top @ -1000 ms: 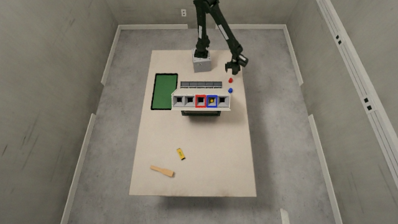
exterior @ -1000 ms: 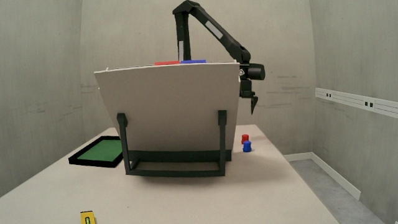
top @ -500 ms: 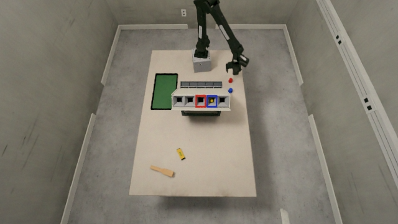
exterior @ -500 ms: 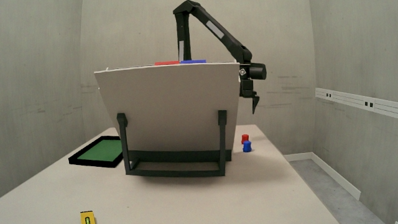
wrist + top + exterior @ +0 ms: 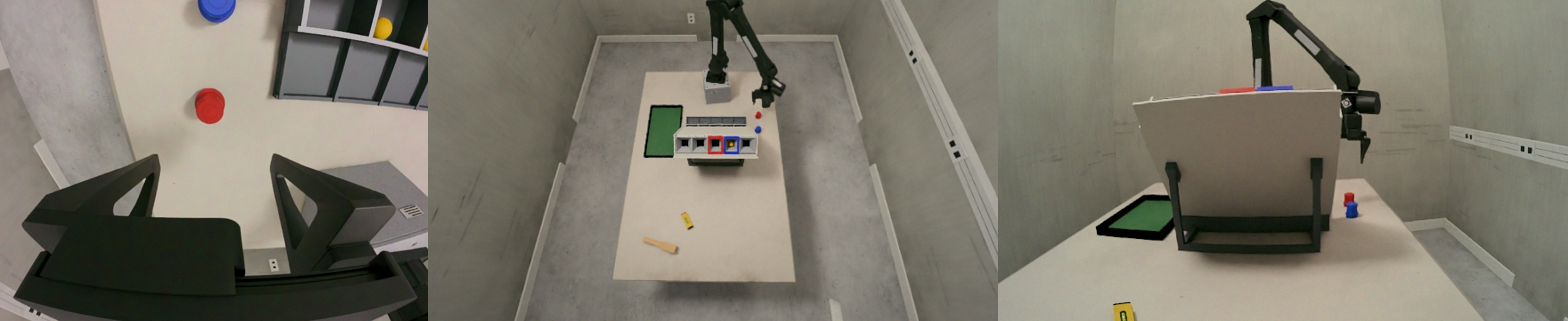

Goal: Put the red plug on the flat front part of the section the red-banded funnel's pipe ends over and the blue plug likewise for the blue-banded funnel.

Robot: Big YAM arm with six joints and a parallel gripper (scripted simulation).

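The red plug (image 5: 757,115) (image 5: 1349,198) (image 5: 209,106) stands upright on the table, with the blue plug (image 5: 757,129) (image 5: 1352,209) (image 5: 216,9) just beyond it. My gripper (image 5: 762,99) (image 5: 1365,151) (image 5: 214,160) is open and empty, hanging high above the table just short of the red plug. The covered funnel stand (image 5: 716,144) (image 5: 1247,152) has a red-banded funnel (image 5: 715,144) and a blue-banded funnel (image 5: 731,144); a yellow marble (image 5: 731,144) shows in the blue-banded one. The row of grey sections (image 5: 716,120) (image 5: 349,67) lies beside the plugs; a yellow marble (image 5: 383,27) sits behind the second section's flat front.
A green tray with a black rim (image 5: 662,130) (image 5: 1140,217) lies left of the stand. The arm's grey base block (image 5: 717,91) (image 5: 376,193) stands behind the sections. A yellow block (image 5: 686,220) (image 5: 1123,311) and a wooden spatula (image 5: 660,244) lie near the table's front.
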